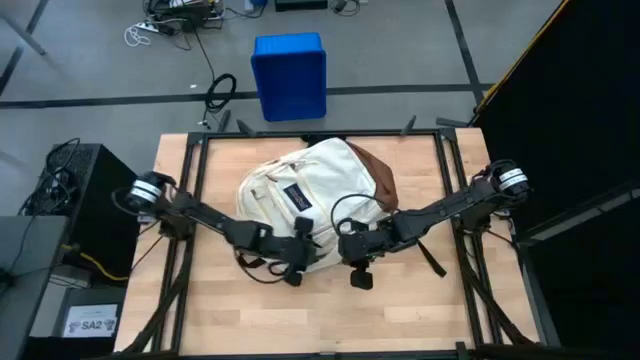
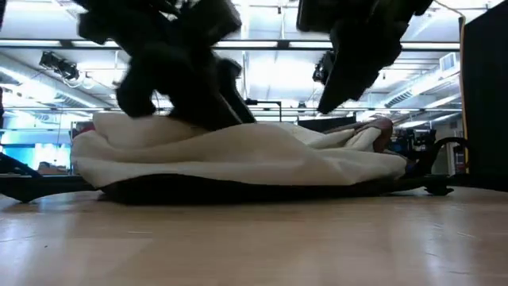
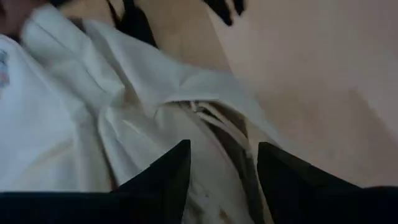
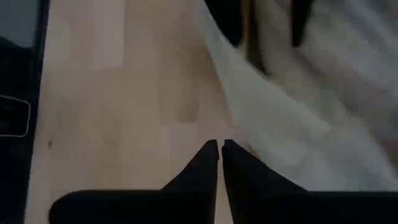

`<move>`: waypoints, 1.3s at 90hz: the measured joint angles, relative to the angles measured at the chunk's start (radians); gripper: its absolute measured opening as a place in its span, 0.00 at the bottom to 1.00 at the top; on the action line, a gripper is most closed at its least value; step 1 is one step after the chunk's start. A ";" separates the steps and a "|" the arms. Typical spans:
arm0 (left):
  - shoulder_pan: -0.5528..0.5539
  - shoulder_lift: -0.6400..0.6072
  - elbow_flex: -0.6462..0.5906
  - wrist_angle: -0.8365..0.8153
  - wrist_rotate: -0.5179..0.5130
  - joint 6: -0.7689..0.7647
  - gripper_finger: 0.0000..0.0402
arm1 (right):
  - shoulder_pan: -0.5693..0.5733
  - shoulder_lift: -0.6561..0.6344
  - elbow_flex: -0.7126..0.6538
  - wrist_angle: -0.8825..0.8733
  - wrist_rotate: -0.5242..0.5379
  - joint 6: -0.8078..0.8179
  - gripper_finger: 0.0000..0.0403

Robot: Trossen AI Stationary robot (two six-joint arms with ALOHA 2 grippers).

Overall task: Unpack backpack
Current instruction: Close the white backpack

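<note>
The backpack (image 1: 310, 200) fills the middle and far part of the surface (image 1: 400, 320), with both arms crowding its near edge, while bare wood lies open along the near side and both flanks.

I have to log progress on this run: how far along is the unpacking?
Early. No unpacked item shows on the table. The backpack lies flat; both grippers are at its near edge: the left gripper open over a zipper seam, the right gripper shut, holding nothing visible. Opening and emptying remain.
</note>
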 joint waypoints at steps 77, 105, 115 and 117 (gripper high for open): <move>0.034 0.117 0.115 -0.010 0.037 -0.226 0.39 | -0.049 0.241 -0.003 0.260 0.229 -0.025 0.00; 0.034 0.111 0.063 -0.013 -0.014 -0.312 0.39 | -0.023 0.246 -0.005 0.338 0.339 -0.070 0.00; 0.035 0.111 0.050 0.016 -0.014 -0.325 0.39 | -0.022 0.246 -0.006 0.344 0.342 -0.070 0.00; 0.035 0.111 0.047 0.018 -0.014 -0.325 0.39 | -0.022 0.246 -0.006 0.342 0.342 -0.069 0.00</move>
